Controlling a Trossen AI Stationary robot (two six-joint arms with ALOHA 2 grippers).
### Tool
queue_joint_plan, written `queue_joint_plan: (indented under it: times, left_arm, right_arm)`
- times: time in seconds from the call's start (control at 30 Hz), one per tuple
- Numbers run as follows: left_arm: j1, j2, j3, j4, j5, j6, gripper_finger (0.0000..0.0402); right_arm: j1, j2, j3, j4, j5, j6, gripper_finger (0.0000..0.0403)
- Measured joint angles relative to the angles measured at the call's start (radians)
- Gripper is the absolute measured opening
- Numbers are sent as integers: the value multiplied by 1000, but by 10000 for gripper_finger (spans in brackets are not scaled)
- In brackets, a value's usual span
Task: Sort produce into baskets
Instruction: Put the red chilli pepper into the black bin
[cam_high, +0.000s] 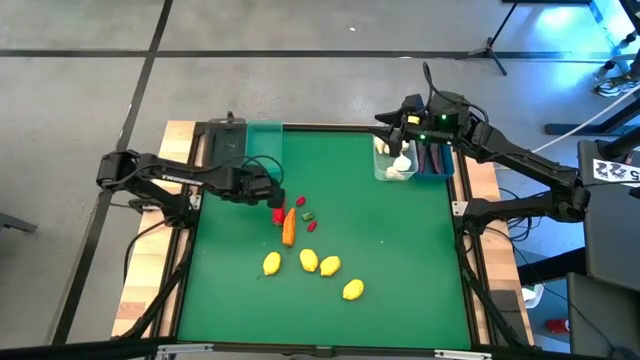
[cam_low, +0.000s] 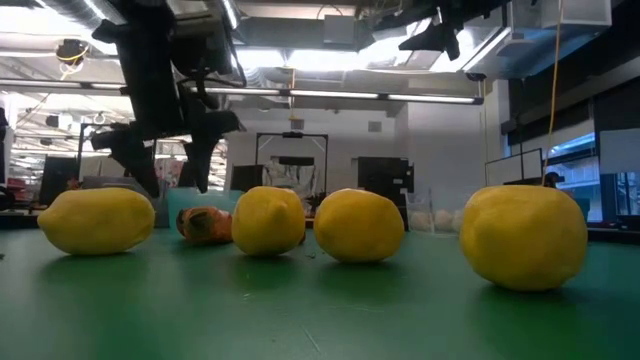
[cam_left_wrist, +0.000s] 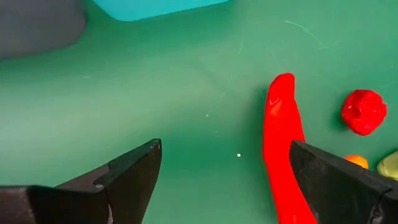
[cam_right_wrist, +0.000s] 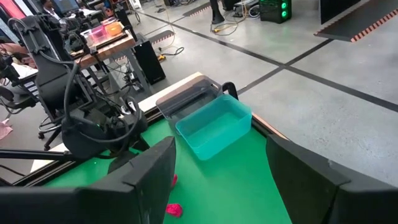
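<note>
Your left gripper (cam_left_wrist: 221, 180) hangs low over the green mat (cam_high: 400, 260), fingers spread wide and empty; the red pepper (cam_left_wrist: 283, 146) lies just inside one finger, a red berry (cam_left_wrist: 363, 111) beyond it. Outward lie the orange carrot (cam_high: 289, 229) and four lemons (cam_high: 329, 266). Your right gripper (cam_right_wrist: 221, 180), also open and empty, hovers above the clear bin (cam_high: 392, 165), which holds what appear to be garlic bulbs (cam_high: 401, 164). The teal bin (cam_high: 264, 143) stands at the far edge.
</note>
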Motion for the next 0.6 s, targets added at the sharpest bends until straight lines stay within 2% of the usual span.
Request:
queue_joint_plan:
  times: [0.6]
  left_arm:
    - [-13,105,0,68,5,-96,345]
  right_arm:
    - [0,0,0,0,1,0,248]
